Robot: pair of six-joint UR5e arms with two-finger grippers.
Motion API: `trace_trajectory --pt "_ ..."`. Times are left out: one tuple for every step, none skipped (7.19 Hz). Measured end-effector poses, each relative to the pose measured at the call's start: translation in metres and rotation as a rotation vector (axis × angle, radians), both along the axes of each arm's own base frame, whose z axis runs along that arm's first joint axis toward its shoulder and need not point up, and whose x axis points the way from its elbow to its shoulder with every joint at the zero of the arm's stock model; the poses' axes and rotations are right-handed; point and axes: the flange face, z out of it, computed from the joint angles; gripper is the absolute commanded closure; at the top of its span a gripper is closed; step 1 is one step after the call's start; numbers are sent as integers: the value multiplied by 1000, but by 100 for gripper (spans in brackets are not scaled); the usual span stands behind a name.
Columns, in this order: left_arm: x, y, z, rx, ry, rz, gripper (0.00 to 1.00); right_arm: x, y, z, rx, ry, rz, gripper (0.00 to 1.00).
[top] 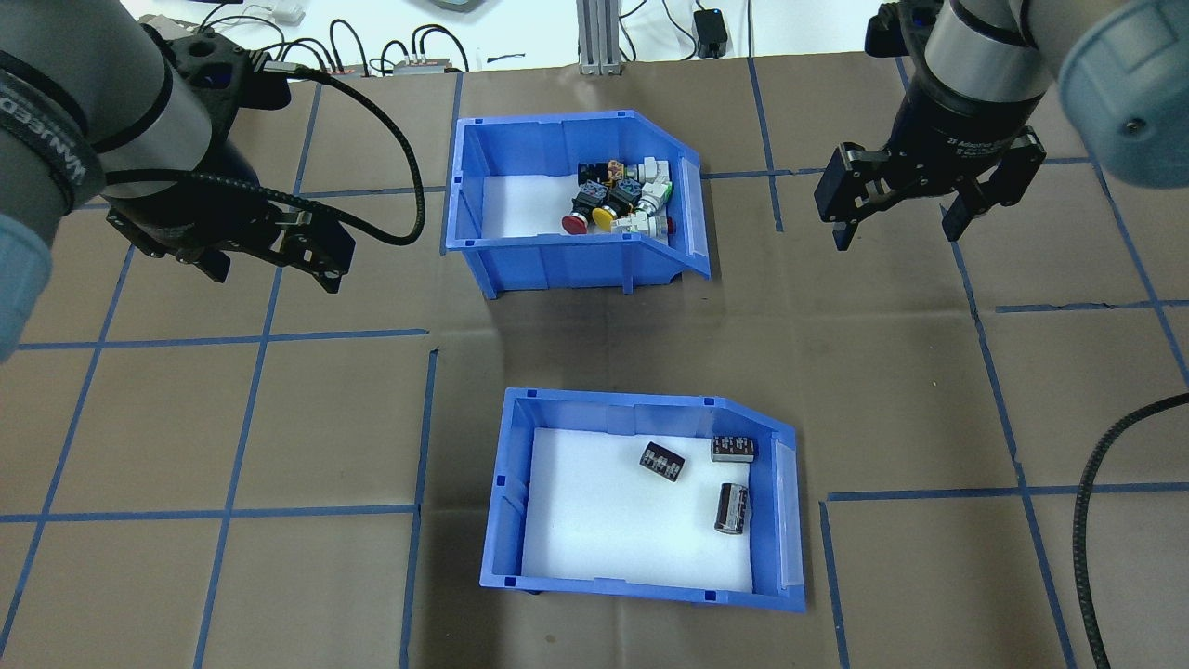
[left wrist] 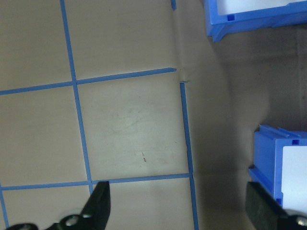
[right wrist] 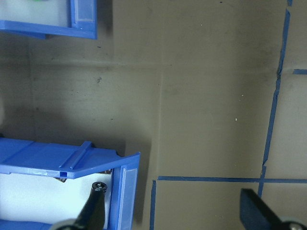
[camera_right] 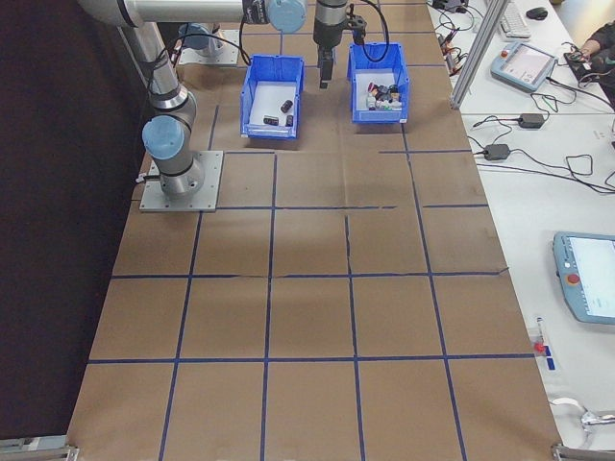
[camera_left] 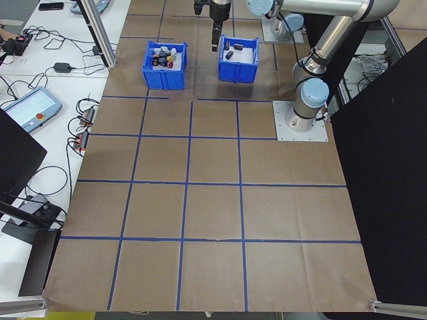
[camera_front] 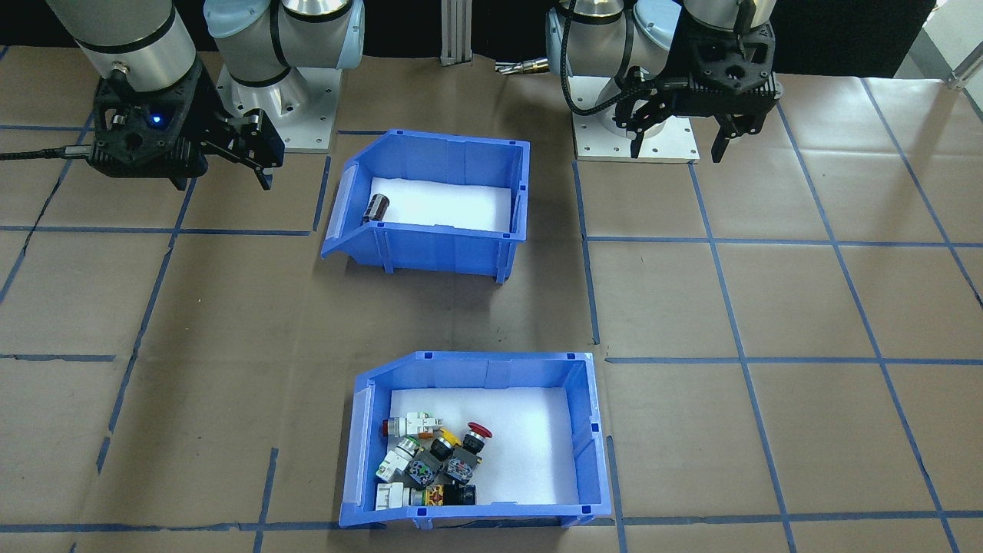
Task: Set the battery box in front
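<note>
Battery box (top: 641,502) nearest the robot (both tools spread, empty-handed).

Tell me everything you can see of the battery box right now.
The battery box is a blue plastic open-top bin with a white liner on its floor and one sloped, cut-away side carrying a clear label strip. It sits upright on the brown paper table, on the robot's side, with the switch bin beyond it. Three dark batteries, one cylindrical and two block-shaped, lie loose inside, near the cut-away end. Neither hand touches it: the left hand and right hand hover open, off to either side.
</note>
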Motion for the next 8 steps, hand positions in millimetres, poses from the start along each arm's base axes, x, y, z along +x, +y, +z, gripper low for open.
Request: trace_trajectory --pt "0 0 0 0 -1 1 0 0 0 0 0 0 0 0" --pt "0 0 -1 -2 -2 2 0 0 0 0 -2 0 0 0" --pt "0 -1 0 -7 -1 2 0 0 -1 0 -4 0 0 0" --pt "0 -1 0 -14 -1 2 0 0 -2 0 -5 -1 0 0" --pt "0 -2 -1 -16 0 1 0 0 -3 -1 -5 -1 3 0" --pt "0 -4 -2 -13 1 -1 0 0 -4 0 -6 0 7 0" --pt "0 -5 -4 -10 2 0 0 -1 -5 0 -7 1 9 0" --pt "0 -5 -3 -11 3 5 0 -1 -5 1 -9 3 10 0"
